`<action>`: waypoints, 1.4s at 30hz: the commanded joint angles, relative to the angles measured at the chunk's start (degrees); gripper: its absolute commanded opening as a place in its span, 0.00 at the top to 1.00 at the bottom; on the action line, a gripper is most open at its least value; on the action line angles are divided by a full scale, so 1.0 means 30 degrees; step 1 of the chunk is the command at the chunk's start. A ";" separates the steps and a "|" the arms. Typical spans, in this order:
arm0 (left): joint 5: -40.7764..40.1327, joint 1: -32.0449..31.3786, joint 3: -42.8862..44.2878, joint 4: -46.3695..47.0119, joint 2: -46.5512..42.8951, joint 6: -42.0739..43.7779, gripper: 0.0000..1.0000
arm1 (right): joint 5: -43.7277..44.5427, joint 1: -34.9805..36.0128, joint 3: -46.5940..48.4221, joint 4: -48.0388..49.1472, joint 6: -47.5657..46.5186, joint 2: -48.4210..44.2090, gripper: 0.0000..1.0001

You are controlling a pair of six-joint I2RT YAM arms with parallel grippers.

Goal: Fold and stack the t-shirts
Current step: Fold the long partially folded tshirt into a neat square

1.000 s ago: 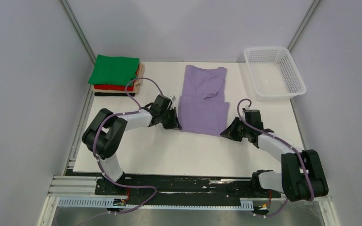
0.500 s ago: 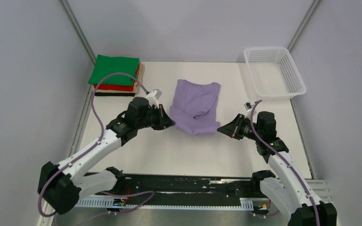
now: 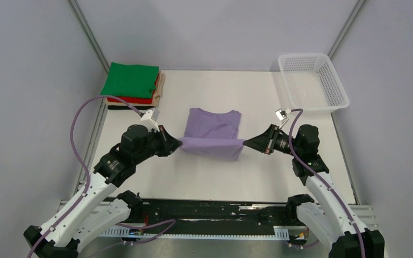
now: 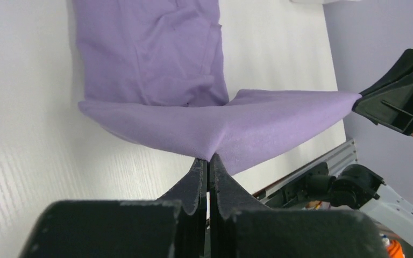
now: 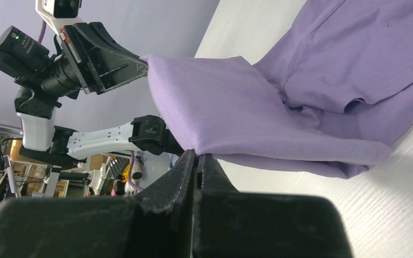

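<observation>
The lavender-purple t-shirt (image 3: 213, 129) lies mid-table with its near edge lifted and stretched taut between my two grippers. My left gripper (image 3: 179, 142) is shut on the shirt's left near corner (image 4: 209, 153). My right gripper (image 3: 245, 143) is shut on its right near corner (image 5: 199, 151). The far part of the shirt (image 4: 145, 48) rests on the table, also shown in the right wrist view (image 5: 355, 59). A stack of folded shirts, green (image 3: 130, 79) on top, then red (image 3: 134, 100) and tan (image 3: 160, 86), sits at the back left.
A white plastic mesh basket (image 3: 312, 81) stands at the back right. The white table (image 3: 204, 172) ends at a black rail (image 3: 209, 209) by the arm bases. Grey walls close in the sides and back.
Both grippers have lifted the shirt's near edge and drawn it back toward the table's near edge, dragging the rest of the shirt along. Both arms rose and drew back.
</observation>
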 commanded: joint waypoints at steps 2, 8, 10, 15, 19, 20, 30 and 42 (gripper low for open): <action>-0.3165 0.0077 0.1055 -0.0068 0.1001 -0.0038 1.00 | -0.0452 0.0070 0.0314 0.3950 0.0931 0.1566 1.00; -0.3802 0.0904 0.1891 0.1643 0.3205 0.0666 1.00 | 0.0078 0.0024 0.0993 0.5642 0.0719 0.4451 1.00; -0.3883 0.1261 0.2314 0.2253 0.4326 0.0784 1.00 | 0.0481 -0.0026 0.1637 0.5724 0.0311 0.5444 1.00; -0.3142 0.2844 0.2989 0.4326 0.6899 0.0879 1.00 | 0.1058 -0.0408 0.3268 0.5928 -0.0440 0.8403 1.00; -0.2145 0.4188 0.4108 0.5328 0.9144 0.1352 1.00 | 0.1034 -0.1033 0.4247 0.6632 -0.0360 1.0287 1.00; -0.1813 0.4605 0.4515 0.5546 0.9579 0.1541 1.00 | 0.1048 -0.1156 0.4479 0.6673 -0.0383 1.0692 1.00; -0.0447 0.5859 0.7987 0.6605 1.5770 0.2132 1.00 | 0.0808 -0.2523 0.6875 0.7711 -0.0133 1.5345 1.00; 0.1023 0.6556 1.4035 0.6701 2.4409 0.1764 0.94 | 0.2232 -0.3070 1.0843 0.7511 -0.0350 2.1839 1.00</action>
